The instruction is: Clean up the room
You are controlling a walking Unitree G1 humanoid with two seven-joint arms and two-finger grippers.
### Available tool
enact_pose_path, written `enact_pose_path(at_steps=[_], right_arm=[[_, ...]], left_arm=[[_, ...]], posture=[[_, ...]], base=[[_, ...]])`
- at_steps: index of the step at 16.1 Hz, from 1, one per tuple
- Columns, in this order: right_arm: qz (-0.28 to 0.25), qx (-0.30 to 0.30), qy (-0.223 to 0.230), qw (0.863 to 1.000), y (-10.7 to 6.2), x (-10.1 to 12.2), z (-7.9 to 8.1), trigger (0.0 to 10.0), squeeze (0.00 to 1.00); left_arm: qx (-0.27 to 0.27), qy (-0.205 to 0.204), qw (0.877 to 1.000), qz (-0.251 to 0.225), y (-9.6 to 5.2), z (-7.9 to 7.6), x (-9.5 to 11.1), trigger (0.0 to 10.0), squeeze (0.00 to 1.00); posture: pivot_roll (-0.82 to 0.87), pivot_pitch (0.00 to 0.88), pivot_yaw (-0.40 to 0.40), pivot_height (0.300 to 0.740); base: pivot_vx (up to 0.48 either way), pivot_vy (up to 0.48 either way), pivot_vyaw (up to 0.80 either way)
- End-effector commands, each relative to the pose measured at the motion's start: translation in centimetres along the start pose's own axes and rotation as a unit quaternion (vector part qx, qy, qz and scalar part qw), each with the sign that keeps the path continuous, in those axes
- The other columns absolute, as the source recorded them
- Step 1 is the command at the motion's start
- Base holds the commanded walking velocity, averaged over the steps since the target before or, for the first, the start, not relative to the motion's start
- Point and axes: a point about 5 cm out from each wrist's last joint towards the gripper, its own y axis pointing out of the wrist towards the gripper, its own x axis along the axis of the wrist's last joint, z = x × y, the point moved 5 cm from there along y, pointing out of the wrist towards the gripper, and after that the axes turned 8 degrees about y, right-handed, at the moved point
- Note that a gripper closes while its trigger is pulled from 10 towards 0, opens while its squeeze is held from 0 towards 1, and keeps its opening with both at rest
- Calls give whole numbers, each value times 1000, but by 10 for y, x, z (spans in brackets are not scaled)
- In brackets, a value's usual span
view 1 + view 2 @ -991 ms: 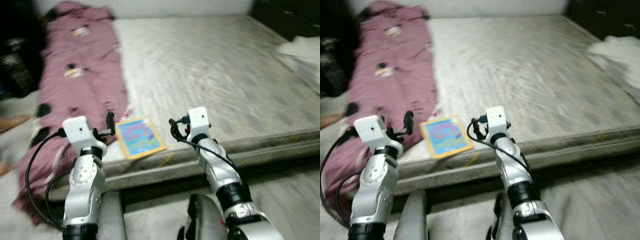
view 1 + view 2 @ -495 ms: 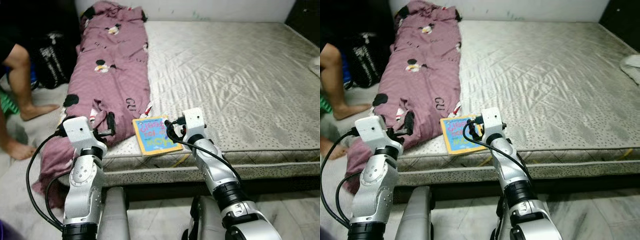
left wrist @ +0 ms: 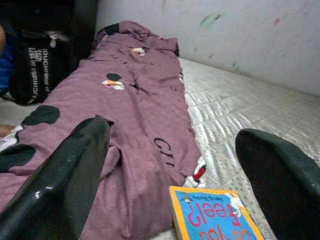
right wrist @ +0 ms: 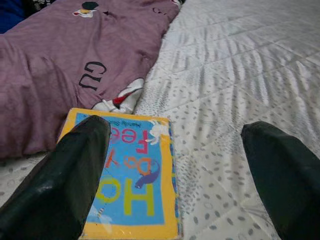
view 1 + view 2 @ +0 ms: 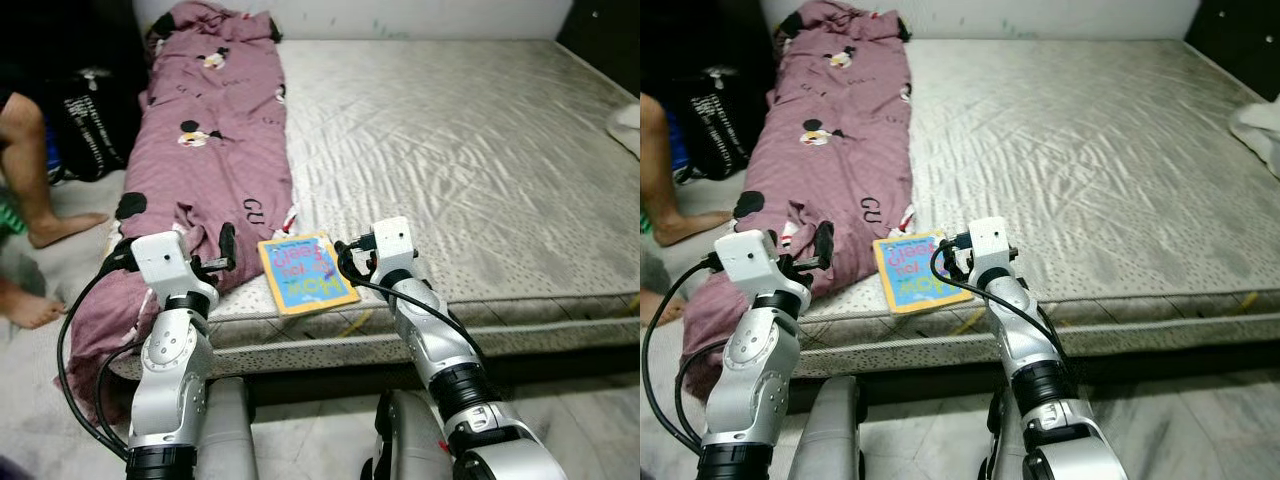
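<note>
A children's book (image 5: pixel 305 272) with a blue cover and yellow border lies flat near the front edge of a bare grey mattress (image 5: pixel 450 130). A purple cartoon-print blanket (image 5: pixel 210 130) runs along the mattress's left side and spills over the corner. My left gripper (image 5: pixel 226 245) hovers open over the blanket's lower end, just left of the book. My right gripper (image 5: pixel 345 262) stands open at the book's right edge, low over the mattress. The book (image 4: pixel 130 175) lies ahead of the right gripper's wide-spread fingers (image 4: pixel 75 175). In the left wrist view the book (image 3: pixel 215 215) and the blanket (image 3: pixel 135 110) lie ahead.
A person's bare legs (image 5: pixel 30 130) and foot (image 5: pixel 70 225) are on the floor at the left, beside a black bag (image 5: pixel 95 120). White cloth (image 5: pixel 625 125) lies at the mattress's right edge. Grey tiled floor (image 5: pixel 580 400) runs along the mattress front.
The camera has swung left and steadied, bringing the person's legs and the bag into view. Both grippers keep the same open pose near the book.
</note>
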Motion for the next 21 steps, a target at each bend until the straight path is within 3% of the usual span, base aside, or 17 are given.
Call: enact_pose_path(at_steps=[1,4,10,21], right_arm=[[-6,4,0,1000,2,5,1,10000,0],[-6,4,-1,1000,2,5,1,10000,0],[-5,6,0,1000,2,5,1,10000,0],[-6,14,-12,1000,4,5,4,10000,0]], left_arm=[[-4,-3,1000,-2,2,-2,1,10000,0],[-2,-4,1000,2,2,-2,0,10000,0],[3,-2,1000,5,3,-2,-1,10000,0],[-11,-3,1000,-11,4,-6,4,10000,0]], posture=[[60,26,-31,596],[59,26,-30,596],[59,27,-30,521],[58,15,-32,521]], base=[[0,0,0],[0,0,0],[0,0,0],[69,0,0]])
